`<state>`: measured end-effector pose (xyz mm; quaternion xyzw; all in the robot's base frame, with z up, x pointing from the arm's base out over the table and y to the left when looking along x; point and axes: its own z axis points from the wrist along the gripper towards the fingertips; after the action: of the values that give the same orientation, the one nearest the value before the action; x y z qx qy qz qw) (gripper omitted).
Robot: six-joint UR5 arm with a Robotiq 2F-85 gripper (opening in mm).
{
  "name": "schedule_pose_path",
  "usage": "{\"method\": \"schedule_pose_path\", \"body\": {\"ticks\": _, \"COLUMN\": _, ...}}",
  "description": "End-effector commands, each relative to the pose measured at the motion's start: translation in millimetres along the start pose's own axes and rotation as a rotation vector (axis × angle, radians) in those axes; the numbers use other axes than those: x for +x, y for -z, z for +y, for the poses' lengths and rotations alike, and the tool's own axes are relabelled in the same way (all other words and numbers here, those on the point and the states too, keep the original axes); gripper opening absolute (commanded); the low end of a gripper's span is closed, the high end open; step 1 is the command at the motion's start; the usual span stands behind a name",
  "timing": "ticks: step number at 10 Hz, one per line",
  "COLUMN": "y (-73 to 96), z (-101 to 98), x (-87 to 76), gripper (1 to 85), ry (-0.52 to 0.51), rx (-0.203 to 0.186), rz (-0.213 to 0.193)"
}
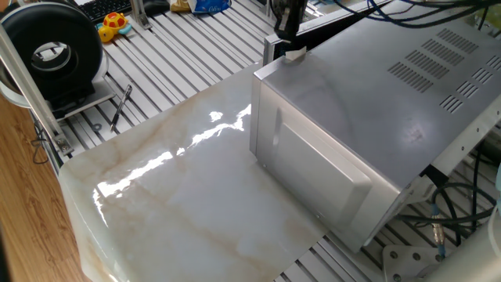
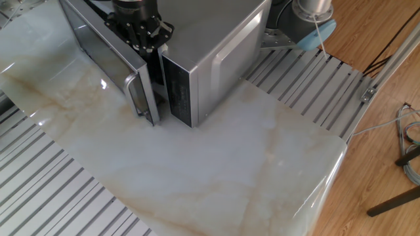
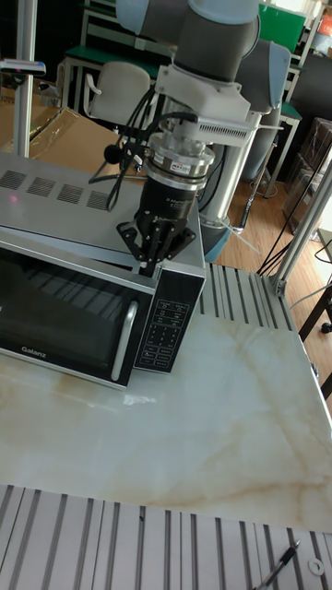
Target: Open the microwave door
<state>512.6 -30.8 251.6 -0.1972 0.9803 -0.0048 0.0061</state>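
The other fixed view shows the microwave door (image 2: 108,59) already swung a little way out from the microwave (image 2: 210,46), with a dark gap beside the control panel (image 2: 178,92). The hand (image 2: 146,44) reaches down into that gap at the door's top free edge; whether its fingers pinch the door or only hook behind it cannot be told. The task looks freshly begun: the door is ajar, and most of the swing remains. The microwave sits at the back of a glossy marbled desk (image 2: 216,164), on a slatted metal frame (image 2: 59,196) over wood flooring (image 2: 387,131).
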Motion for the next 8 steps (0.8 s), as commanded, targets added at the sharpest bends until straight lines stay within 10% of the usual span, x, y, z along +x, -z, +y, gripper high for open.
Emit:
{"method": "schedule_pose_path", "body": {"ticks": 1, "y": 1.1, "z": 10.7, "x": -7.7, "gripper": 1.3, "ry": -0.082, "rx": -0.036, "rz": -0.026}}
{"method": "schedule_pose_path", "body": {"ticks": 6, "y": 10.8, "z": -41.0, "x": -7.8, "gripper": 1.3, "ry": 0.114, "rx": 0.068, "rz": 0.028}}
{"method": "schedule_pose_path", "body": {"ticks": 8, "y": 6.4, "z": -36.7, "x": -15.5, "gripper": 1.3, "ry": 0.082, "rx": 0.052, "rz": 0.017}}
